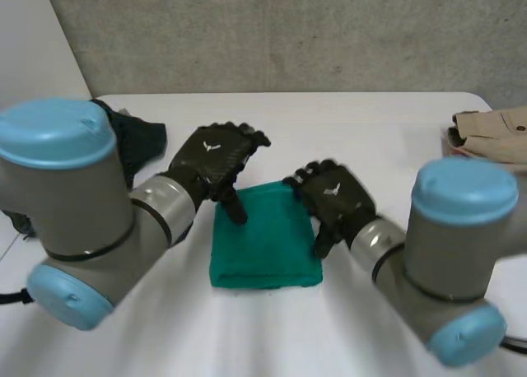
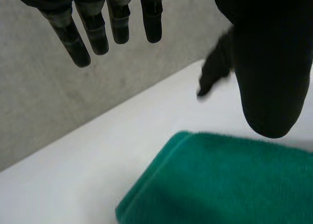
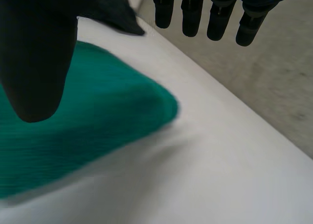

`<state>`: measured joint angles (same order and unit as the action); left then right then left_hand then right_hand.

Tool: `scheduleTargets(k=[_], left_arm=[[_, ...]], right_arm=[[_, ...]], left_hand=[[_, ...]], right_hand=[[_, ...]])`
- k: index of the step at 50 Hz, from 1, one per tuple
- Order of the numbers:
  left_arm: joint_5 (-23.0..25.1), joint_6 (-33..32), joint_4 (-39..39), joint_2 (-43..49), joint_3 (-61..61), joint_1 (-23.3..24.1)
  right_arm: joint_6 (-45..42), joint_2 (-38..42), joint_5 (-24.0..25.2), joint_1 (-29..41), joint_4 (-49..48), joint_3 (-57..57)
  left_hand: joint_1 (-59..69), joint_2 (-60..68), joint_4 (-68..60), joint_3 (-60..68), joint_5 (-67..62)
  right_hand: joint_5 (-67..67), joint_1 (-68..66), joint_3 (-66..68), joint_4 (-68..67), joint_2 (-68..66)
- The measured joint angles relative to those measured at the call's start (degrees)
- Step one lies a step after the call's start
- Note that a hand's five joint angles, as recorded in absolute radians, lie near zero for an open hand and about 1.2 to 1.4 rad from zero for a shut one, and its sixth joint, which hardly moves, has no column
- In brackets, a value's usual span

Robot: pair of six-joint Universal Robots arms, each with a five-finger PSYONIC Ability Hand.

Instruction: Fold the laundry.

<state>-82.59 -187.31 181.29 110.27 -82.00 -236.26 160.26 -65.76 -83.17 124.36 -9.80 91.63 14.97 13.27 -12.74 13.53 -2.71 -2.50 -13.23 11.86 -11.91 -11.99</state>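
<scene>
Flanking towel (image 1: 263, 249): L robot hand (image 1: 216, 156), R robot hand (image 1: 336, 197)

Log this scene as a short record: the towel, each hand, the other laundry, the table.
towel: green, folded, mid-table
left hand: open, over the towel's far left corner
right hand: open, over the towel's right edge
other laundry: dark cloth far left; beige garment far right
table: white

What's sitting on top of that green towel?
Nothing lies on the green towel. The left hand and right hand hang above its far corners, thumbs pointing down. Whether the thumbs touch it is unclear; the cloth beneath them is covered.
</scene>
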Motion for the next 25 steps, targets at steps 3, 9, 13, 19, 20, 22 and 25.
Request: scheduleTargets(k=[3,9,13,19,20,22,25], left_arm=[[3.02,0.19,-0.02,-0.72,-0.01,-1.13],[5.55,0.37,-0.05,-0.84,0.01,-2.17],[5.65,0.38,-0.06,-0.51,-0.04,-2.18],[5.46,0.41,-0.06,-0.06,-0.19,-1.95],[5.44,0.41,-0.06,-0.02,-0.2,-1.91],[5.43,0.4,-0.06,0.03,-0.25,-1.84],[5.42,0.38,-0.06,0.05,-0.32,-1.69]], right_arm=[[0.29,-0.05,0.34,1.62,-3.33,3.43],[0.32,3.46,0.35,4.15,-11.37,7.64],[-0.11,6.62,0.21,4.56,-14.79,7.33],[-0.61,11.12,0.23,4.44,-17.35,4.18],[-0.7,11.73,0.25,4.41,-17.47,3.56],[-0.95,12.63,0.28,4.37,-17.56,2.61],[-1.82,13.7,0.43,4.31,-17.54,1.24]], left_hand=[[0.0,0.0,0.0,0.0,0.0],[0.0,0.0,0.0,0.0,0.0],[0.0,0.0,0.0,0.0,0.0],[0.0,0.0,0.0,0.0,-0.01],[0.0,0.0,0.0,0.0,0.0],[0.0,0.0,0.0,0.0,0.0],[0.0,0.0,0.0,0.0,0.0]], right_hand=[[0.0,0.0,0.0,0.0,0.0],[0.0,0.0,0.0,0.0,0.0],[0.0,0.0,0.0,0.0,0.0],[-0.01,0.0,0.09,-0.11,-0.02],[-0.02,0.0,0.17,-0.11,-0.07],[-0.27,-0.12,0.19,-0.12,-0.2],[-0.77,-0.19,1.34,-1.18,-0.2]])
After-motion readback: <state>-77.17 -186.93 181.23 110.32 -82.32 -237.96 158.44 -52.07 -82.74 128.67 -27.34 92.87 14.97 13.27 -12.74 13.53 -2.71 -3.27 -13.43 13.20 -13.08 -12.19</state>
